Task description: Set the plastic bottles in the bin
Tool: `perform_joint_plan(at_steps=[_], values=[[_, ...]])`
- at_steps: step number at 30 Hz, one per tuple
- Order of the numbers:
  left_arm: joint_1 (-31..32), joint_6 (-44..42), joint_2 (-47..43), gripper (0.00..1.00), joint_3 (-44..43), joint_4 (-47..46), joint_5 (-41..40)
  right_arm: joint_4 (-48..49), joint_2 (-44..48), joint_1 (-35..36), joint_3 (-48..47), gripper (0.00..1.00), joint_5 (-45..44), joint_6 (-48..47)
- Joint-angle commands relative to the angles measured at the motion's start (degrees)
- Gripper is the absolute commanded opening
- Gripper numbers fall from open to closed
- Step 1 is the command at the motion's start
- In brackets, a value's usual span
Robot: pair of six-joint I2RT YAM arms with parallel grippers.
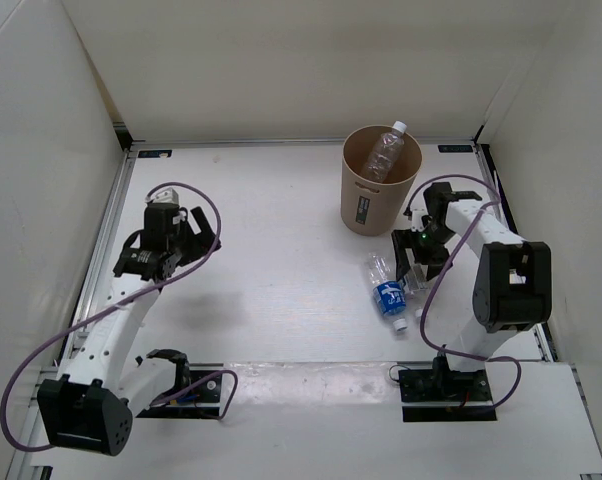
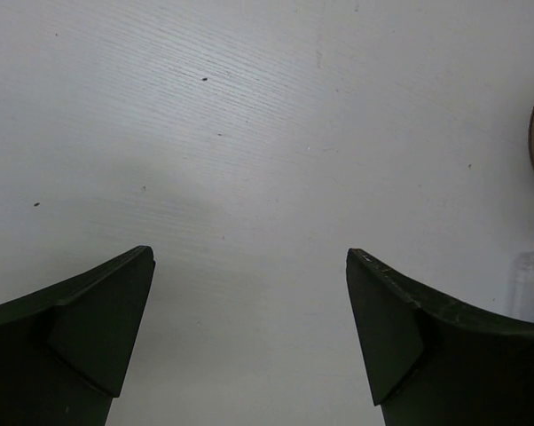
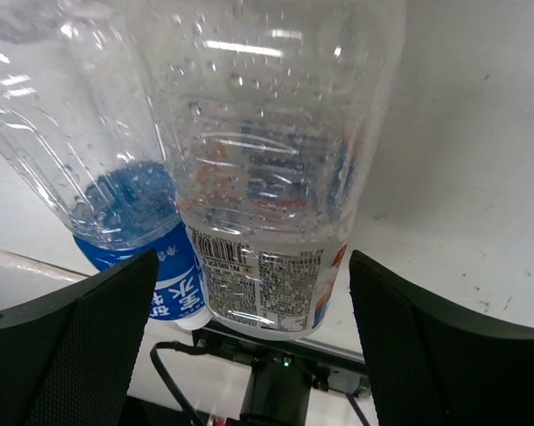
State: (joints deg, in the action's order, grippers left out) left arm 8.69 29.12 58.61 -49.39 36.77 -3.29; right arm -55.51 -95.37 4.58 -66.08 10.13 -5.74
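Bottle [image 1: 384, 153] half hidden inside bin [image 1: 365, 212], cap [image 1: 399, 126] protruding

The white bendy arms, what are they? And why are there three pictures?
They are two robot arms bolted to a white table. Each one ends in a two-finger gripper. The big picture looks down from above. The other two come from little cameras on the wrists, so you see black fingers at the bottom. The left gripper is open over the table and holds nothing. The right gripper is open too, with a clear bottle between its fingers, seemingly not squeezed yet. A blue-label bottle lies beside it. One bottle with a white cap already sits in the tan bin.
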Motion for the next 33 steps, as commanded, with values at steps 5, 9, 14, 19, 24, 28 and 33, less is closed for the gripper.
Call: perform_joint_plan(at_steps=[5,9,14,19,24,28,33], values=[[-0.43,1.46,-3.94,1.0,0.43,3.57,-1.63,-1.18,-0.95,-1.32,1.66,0.76,-4.59,1.43],[-0.43,1.46,-3.07,1.0,-0.88,3.92,-1.98,-1.53,-2.97,-3.7,1.05,0.68,-7.06,1.26],[-0.43,1.81,-0.43,1.0,-2.91,3.92,-1.9,-2.06,-3.85,-6.22,-1.5,0.51,-6.79,1.96],[-0.34,2.43,2.56,1.0,-4.67,2.34,-0.58,-1.19,-3.77,-9.93,-4.92,0.3,-5.39,3.97],[-0.43,2.34,5.28,1.0,-5.46,0.23,1.62,0.66,-3.24,-11.96,-9.23,0.01,-1.09,7.58],[-0.34,1.38,9.66,1.0,-7.83,0.05,2.59,2.15,-2.45,-13.63,-11.52,0.0,0.32,7.49],[-0.34,1.2,12.49,1.0,-11.61,0.31,2.94,1.98,-1.22,-19.16,-16.0,0.0,11.9,11.79]])
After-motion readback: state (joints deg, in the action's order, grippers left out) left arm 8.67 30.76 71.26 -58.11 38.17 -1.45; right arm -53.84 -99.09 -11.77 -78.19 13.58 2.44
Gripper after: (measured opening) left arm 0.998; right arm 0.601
